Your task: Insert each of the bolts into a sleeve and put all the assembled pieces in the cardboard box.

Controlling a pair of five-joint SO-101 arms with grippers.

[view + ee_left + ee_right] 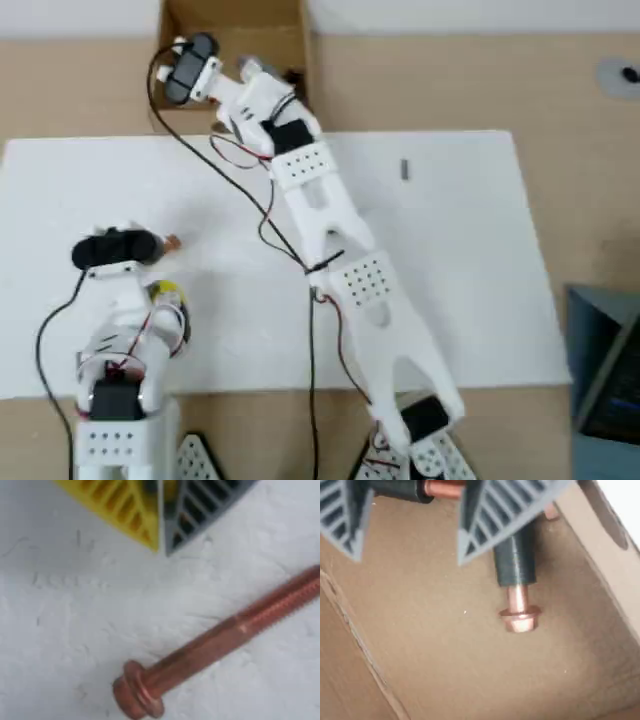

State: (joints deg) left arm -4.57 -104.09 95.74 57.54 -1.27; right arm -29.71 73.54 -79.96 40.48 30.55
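Left gripper (161,544) pressed together, empty, tips just over the table (60,630), w/ a loose bolt (215,645) lying flat near it, not touching. Right gripper (407,557) spread, hanging inside the box (600,560). One assembled piece (516,575) lies on the box floor. A 2nd piece (415,488) sits up betw the fingers, can't tell if they touch it. Spare sleeve (404,170) on the table, well apart from the bolt. Bolt looks like copper-coloured metal: stiff, prob dense for its size, smooth + round so likely to roll or slip. Best pinch across mid-shank, jaws square to the axis, leaving the thread end free for the sleeve. Sleeve prob light, rigid, rolls too.
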